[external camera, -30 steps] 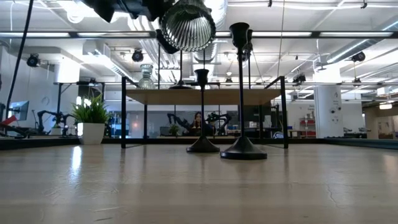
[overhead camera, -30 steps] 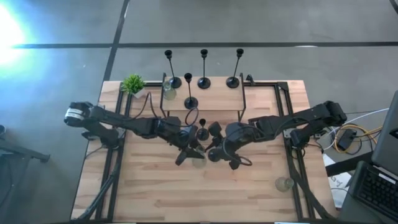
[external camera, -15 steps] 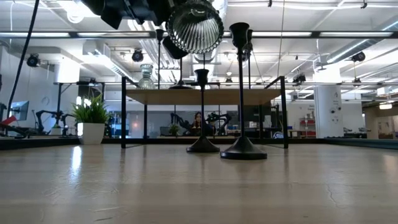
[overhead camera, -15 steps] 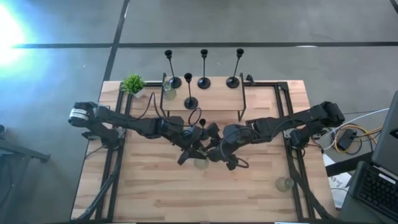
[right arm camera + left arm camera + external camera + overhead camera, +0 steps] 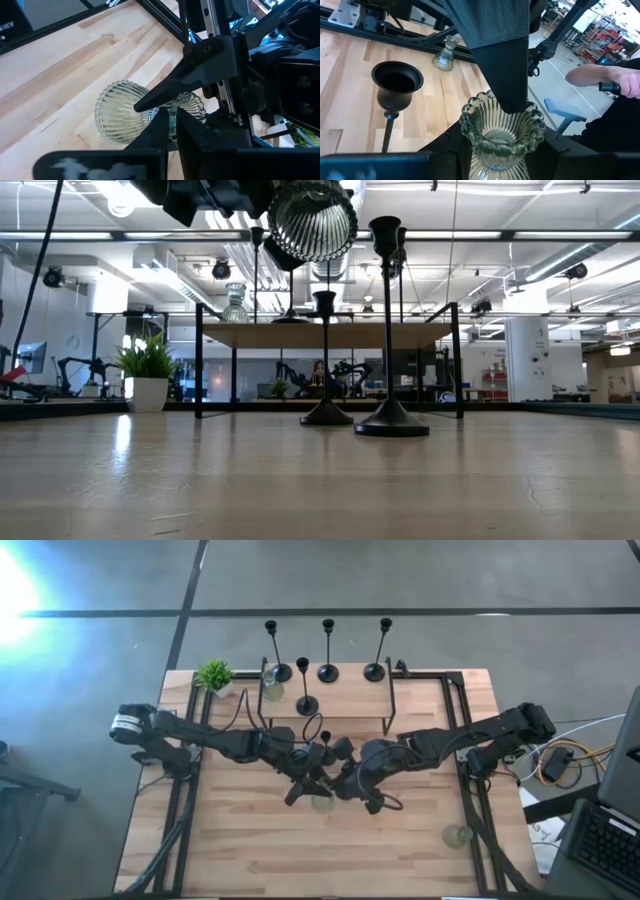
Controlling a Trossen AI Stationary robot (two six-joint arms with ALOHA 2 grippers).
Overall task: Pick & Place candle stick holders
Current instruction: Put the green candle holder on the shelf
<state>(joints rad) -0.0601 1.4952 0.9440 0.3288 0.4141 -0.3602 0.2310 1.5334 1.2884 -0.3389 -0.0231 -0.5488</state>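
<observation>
A clear ribbed glass candle stick holder hangs above the table's middle between both grippers. Its round base faces the near edge, high over the wood. My left gripper and my right gripper are both shut on it, meeting from opposite sides. Just beyond them a black candle stick holder stands on its domed base; its cup shows beside the glass one. Another black one stands farther back. My left gripper holds the glass holder at its narrow waist, between base and cup, pinched between the two fingers. The fingers come roughly level from the table's left. The holder lies on its side, clear of the table. My right gripper pinches the scalloped cup rim between its two fingers; one finger reaches into the cup. It comes from the table's right, slanting down. The glass wall shows as a thin edge between the fingertips.
Three tall black holders stand in a row on the raised shelf at the far side, beside a glass one and a potted plant. Another glass holder stands near right. A person's hand shows beyond the table.
My right gripper has moved a little toward the left gripper and shut on the glass holder's cup rim. My left gripper has carried the glass holder slightly toward the table's right, then kept still.
</observation>
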